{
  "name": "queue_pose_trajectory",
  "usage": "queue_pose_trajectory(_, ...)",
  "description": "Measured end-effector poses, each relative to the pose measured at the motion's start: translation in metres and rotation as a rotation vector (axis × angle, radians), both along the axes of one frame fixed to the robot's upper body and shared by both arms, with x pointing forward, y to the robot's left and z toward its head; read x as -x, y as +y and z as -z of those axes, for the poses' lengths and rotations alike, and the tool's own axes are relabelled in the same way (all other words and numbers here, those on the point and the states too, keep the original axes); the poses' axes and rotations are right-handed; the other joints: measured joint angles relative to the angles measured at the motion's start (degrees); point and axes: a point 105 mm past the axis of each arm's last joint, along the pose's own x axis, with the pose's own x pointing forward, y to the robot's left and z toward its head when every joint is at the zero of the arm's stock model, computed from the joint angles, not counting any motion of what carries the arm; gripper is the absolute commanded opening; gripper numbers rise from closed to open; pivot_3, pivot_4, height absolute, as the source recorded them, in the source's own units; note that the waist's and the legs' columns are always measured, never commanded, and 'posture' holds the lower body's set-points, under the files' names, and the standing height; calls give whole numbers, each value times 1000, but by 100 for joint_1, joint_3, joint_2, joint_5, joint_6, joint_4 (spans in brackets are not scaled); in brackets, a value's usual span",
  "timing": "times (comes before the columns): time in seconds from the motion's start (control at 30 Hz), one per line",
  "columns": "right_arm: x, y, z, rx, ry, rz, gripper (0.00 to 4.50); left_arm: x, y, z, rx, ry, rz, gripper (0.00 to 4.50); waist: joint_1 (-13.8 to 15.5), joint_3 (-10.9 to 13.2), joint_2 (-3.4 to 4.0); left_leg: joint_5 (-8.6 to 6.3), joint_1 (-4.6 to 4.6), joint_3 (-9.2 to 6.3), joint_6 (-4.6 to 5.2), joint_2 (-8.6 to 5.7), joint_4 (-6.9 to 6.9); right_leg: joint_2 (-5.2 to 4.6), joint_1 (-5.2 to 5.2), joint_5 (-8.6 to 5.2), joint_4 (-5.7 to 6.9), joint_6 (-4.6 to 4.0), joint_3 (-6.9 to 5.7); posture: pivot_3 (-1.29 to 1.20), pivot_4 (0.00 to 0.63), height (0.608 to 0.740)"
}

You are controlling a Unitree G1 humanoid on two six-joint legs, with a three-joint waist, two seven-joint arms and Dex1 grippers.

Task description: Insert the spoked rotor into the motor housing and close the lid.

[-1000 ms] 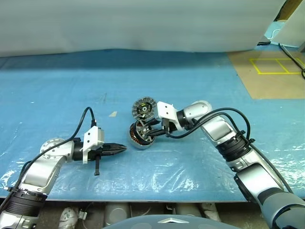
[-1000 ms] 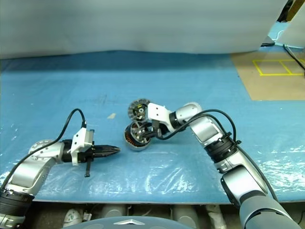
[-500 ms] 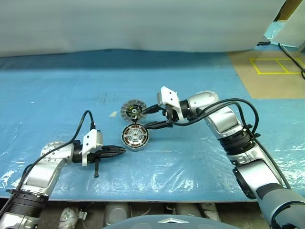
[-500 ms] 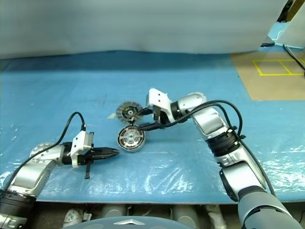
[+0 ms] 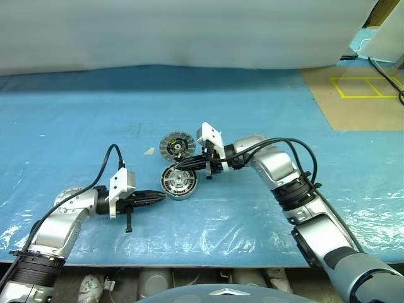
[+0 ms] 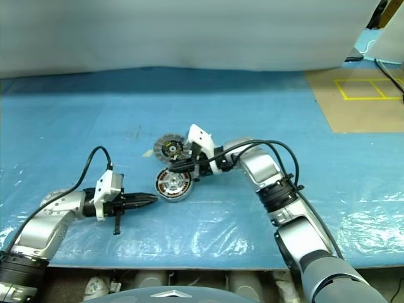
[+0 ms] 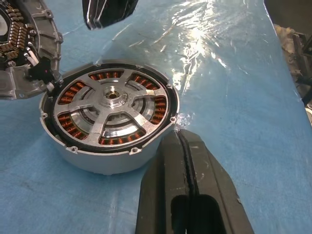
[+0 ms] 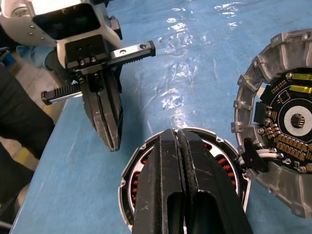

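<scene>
**Grey housing with rotor seated, both grippers empty and closed**

Blue plastic sheeting (image 5: 265, 113) covers the table in the left eye view. Near its middle the motor housing (image 5: 178, 181) lies flat, with the spoked rotor (image 5: 178, 179) sitting inside it, silvery spokes facing up. Just behind it, touching or nearly so, lies the lid (image 5: 177, 146), inner side up, showing a dark centre with a yellow label. The left gripper (image 5: 158, 197) lies low over the sheet, its tip just beside the housing's near-left edge, fingers pressed together and holding nothing. The right gripper (image 5: 180, 166) reaches in from the right, its closed tips over the housing's far rim, between housing and lid.

From the right eye view the same layout holds: the left gripper's point stops just short of the housing wall.

Along the left wrist view, the left gripper's two black fingers (image 7: 195, 195) meet with only a thin seam between them, close to the housing's grey side. Copper windings (image 7: 73, 122) show between the rotor's spokes. The lid's ribbed edge sits at one corner.

Over the right wrist view, the right gripper's fingers (image 8: 165, 185) are shut together above the rotor, gripping nothing. The left gripper points toward the housing rim, and the lid lies beside the housing.
</scene>
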Motion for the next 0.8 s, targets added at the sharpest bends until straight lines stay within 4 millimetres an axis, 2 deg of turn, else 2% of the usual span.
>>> queue_pose_trajectory(0.27, -6, 6, 35, 97, -15, 0, 33, -11, -3, -8, 62, -2, -51, 0, -2, -1, 0, 0, 3, 0, 0, -1, 1, -3, 4, 0, 1, 0, 0, 0, 150, 740)
queue_pose_trajectory(0.43, -5, 8, 39, 96, -36, -20, 33, -14, -6, -8, 90, 4, -70, 0, -18, -5, -5, -1, 44, 0, -1, 0, -7, -3, 41, -1, -5, 0, 1, 0, 150, 740)
queue_pose_trajectory(0.53, -6, 7, 41, 96, -28, -10, 33, -20, -1, -6, 94, 13, -102, 0, -15, -6, -6, -2, 65, 0, 1, -1, -8, -3, 57, -2, -4, 0, 2, 0, 150, 740)
queue_pose_trajectory(0.63, -8, 8, 41, 82, -12, 3, 33, -29, 7, -13, 108, -7, -143, 0, -20, -12, -12, -2, 70, -3, 1, 0, -8, -3, 60, -2, -2, 0, 3, 0, 150, 740)
queue_pose_trajectory(0.73, -11, 6, 39, 29, 87, 50, 33, -36, 11, -21, 146, -13, -179, 0, -10, -12, -12, -1, 64, -3, 0, -1, -8, -3, 59, -1, -2, 0, 3, 0, 150, 740)
queue_pose_trajectory(0.8, -13, -3, 36, 13, 137, 87, 33, -41, 14, -28, 198, -4, -216, 0, 2, -12, -12, -1, 50, -1, 0, -1, -7, -6, 50, -1, -5, -1, 3, 0, 150, 740)
